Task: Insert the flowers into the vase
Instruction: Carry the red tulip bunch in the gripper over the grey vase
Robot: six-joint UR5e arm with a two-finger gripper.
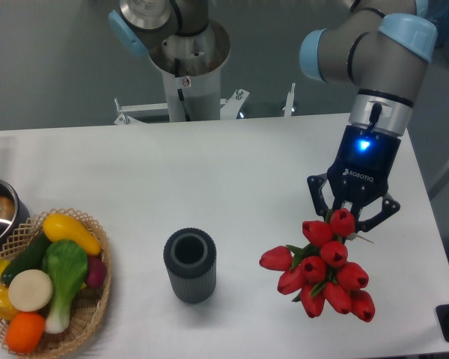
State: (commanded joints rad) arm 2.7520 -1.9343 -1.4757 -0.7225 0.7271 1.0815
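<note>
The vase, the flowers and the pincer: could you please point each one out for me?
vase (189, 280), fixed camera view, on its ribbed side wall.
flowers (334, 253), fixed camera view, on a red bud mid-bunch.
pincer (353, 219), fixed camera view, midway between its fingertips, above the bunch.

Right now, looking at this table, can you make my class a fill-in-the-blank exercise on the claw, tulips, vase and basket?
1. The claw is right over the red ____.
2. The dark ribbed vase stands upright, and inside it is ____.
3. The wicker basket holds toy ____.
4. The vase stands between the basket and the tulips, whose colour is ____.

Missing words: tulips; empty; vegetables; red
</note>
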